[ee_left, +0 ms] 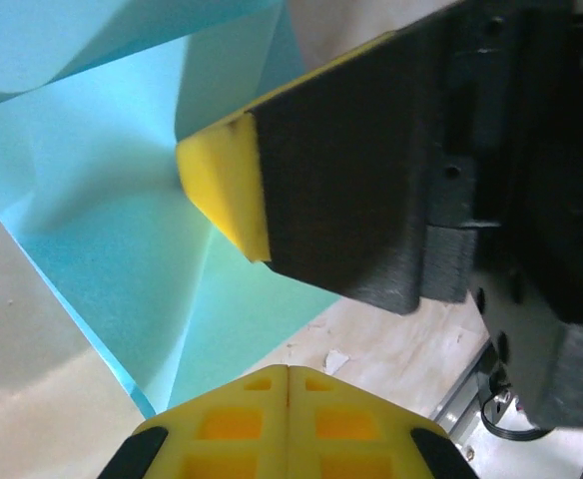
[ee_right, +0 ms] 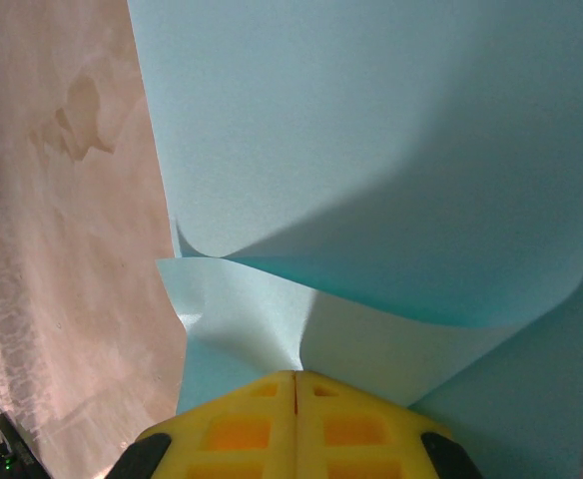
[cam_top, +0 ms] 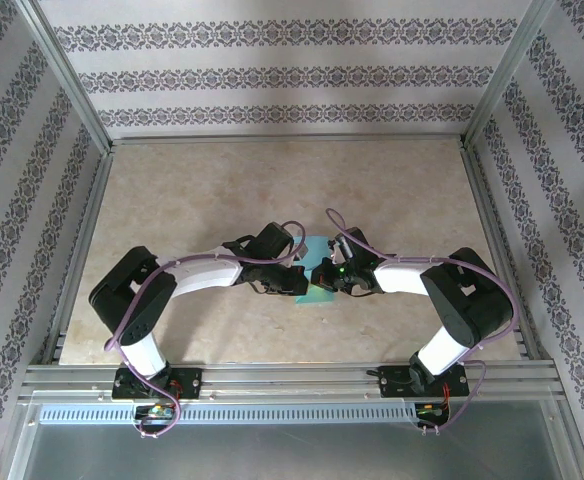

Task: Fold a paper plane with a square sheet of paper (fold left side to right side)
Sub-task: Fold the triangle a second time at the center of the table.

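Both arms rise from their bases, fold at the elbows and reach inward toward each other, forearms nearly level. The left gripper and the right gripper point at one another, tips near but apart, both tilted downward. The left gripper's yellow fingers are pressed flat together. One right finger sits just ahead of and above them. The right gripper's fingers are likewise closed, their seam tight.

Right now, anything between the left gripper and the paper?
Nothing visible. The left gripper, shut, sits at the edge of the square sheet of paper; the right gripper pinches the sheet from the other side.
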